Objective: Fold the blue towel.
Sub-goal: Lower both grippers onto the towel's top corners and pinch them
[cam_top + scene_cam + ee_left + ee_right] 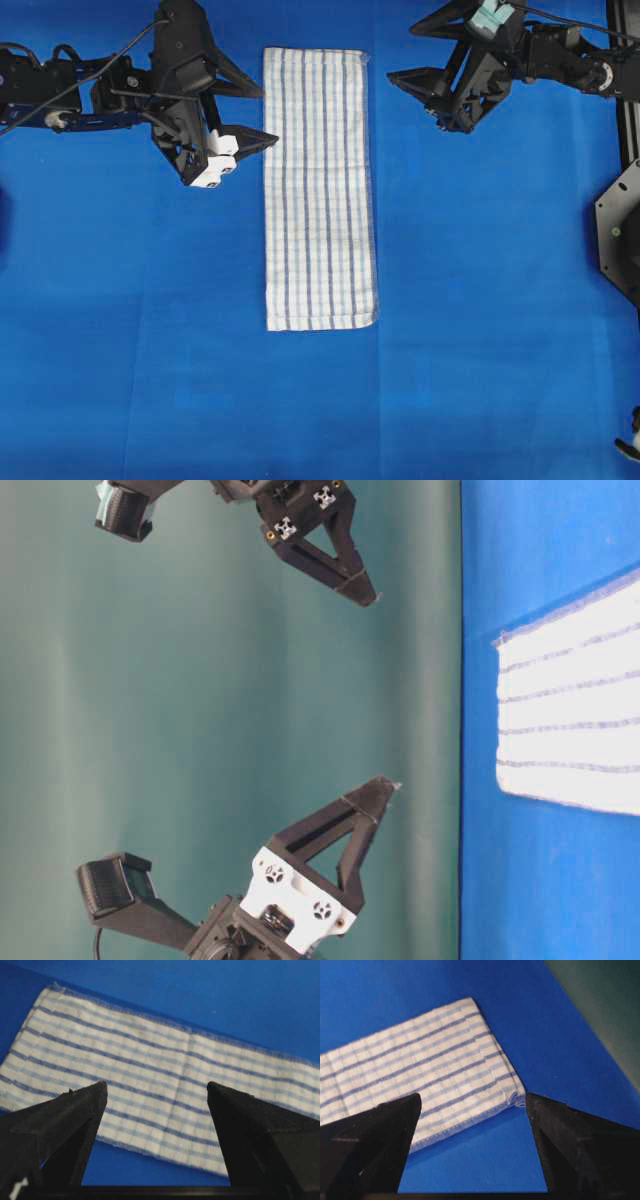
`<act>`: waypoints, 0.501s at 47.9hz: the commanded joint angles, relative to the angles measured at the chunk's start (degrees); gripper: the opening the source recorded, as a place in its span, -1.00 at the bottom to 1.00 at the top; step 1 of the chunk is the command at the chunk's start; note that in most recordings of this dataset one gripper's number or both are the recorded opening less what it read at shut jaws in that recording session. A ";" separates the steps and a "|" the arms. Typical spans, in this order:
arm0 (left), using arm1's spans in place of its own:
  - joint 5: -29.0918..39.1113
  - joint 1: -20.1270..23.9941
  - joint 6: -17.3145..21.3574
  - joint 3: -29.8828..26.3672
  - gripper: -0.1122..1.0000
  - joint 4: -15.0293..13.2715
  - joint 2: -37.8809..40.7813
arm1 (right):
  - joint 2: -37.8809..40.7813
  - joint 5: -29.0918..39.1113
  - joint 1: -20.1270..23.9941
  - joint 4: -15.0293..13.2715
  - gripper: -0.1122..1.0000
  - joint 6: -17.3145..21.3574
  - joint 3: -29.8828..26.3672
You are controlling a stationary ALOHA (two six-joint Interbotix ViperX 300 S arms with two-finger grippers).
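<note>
The blue towel (318, 190), white with thin blue stripes, lies flat as a long narrow strip in the middle of the table, running from far to near. My left gripper (268, 115) hovers open beside its left edge near the far end, with nothing between the fingers. In the left wrist view the towel (165, 1060) stretches across beyond the open left gripper (156, 1085). My right gripper (415, 100) hangs open to the right of the towel's far right corner and apart from it. The right wrist view shows that corner (512, 1095) between the spread tips of the right gripper (473, 1096).
A plain blue covering (480, 350) spreads over the whole table. A black frame and bracket (620, 230) stand along the right edge. In the table-level view both arms hang above the table in front of a grey-green backdrop (200, 730).
</note>
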 commanded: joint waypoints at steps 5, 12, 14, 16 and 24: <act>-1.49 0.53 0.26 -0.44 0.54 0.09 -0.79 | 0.26 -0.70 -0.09 0.09 0.76 0.00 -1.32; -2.72 2.72 0.97 -0.62 0.54 0.09 -0.09 | 2.02 -2.55 -0.62 0.09 0.76 -0.18 -2.20; -3.25 3.52 1.41 -0.62 0.54 0.09 0.26 | 2.90 -2.99 -0.97 0.09 0.76 -0.18 -2.46; -3.87 4.22 1.85 -0.62 0.54 0.09 0.79 | 4.22 -3.52 -1.58 0.09 0.76 -0.18 -2.99; -8.00 7.38 3.25 -0.70 0.54 0.09 4.57 | 9.40 -4.22 -2.64 0.18 0.76 -0.18 -4.92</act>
